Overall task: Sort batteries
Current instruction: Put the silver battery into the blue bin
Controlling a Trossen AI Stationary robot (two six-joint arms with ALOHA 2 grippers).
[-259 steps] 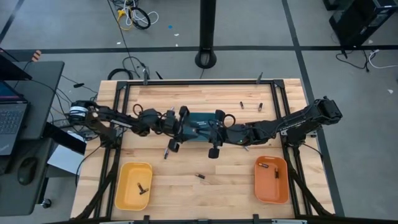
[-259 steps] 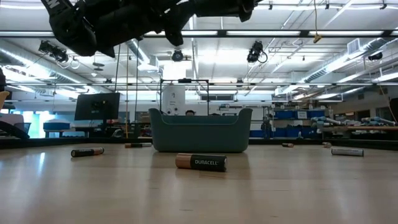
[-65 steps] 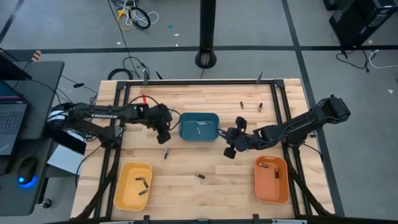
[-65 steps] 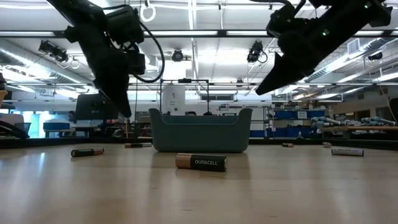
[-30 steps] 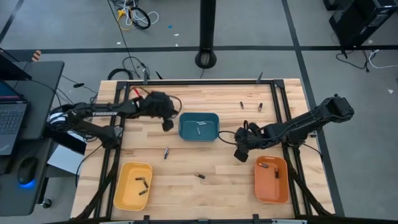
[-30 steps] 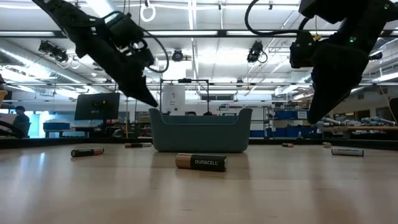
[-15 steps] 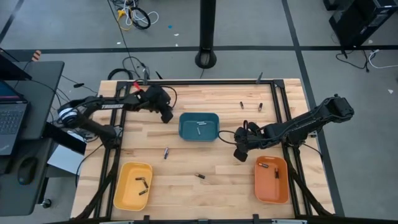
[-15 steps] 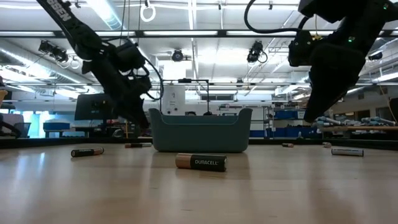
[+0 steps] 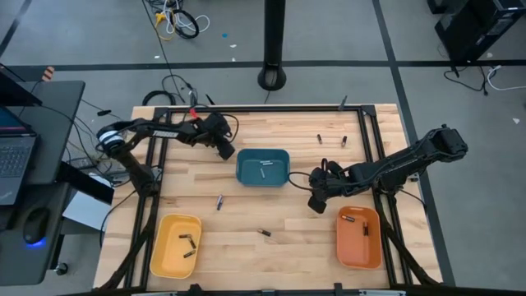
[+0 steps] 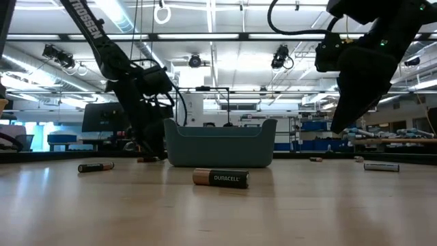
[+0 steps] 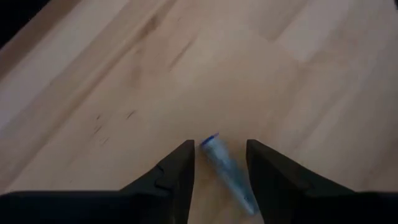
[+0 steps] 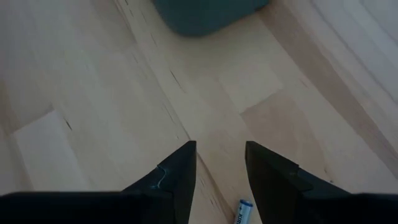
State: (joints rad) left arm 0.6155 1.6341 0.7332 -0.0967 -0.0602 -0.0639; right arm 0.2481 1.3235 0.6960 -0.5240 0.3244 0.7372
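Left wrist view: the left tool (image 11: 217,163), fingers apart, straddles a battery (image 11: 227,169) on the desk (image 11: 124,81), apparently ready to clamp it; the right tool (image 12: 216,163) hovers spread and empty.

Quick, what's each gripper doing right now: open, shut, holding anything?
Left gripper: open, fingers either side of a battery on the table, not closed on it.
Right gripper: open, holding nothing, a battery lies just ahead.

A teal bin (image 9: 263,167) sits near the middle of the wooden table (image 9: 271,247), toward its far side. A yellow tray (image 9: 176,246) lies at the near left, an orange tray (image 9: 359,238) at the near right. A laptop (image 9: 14,156) rests on a desk far left
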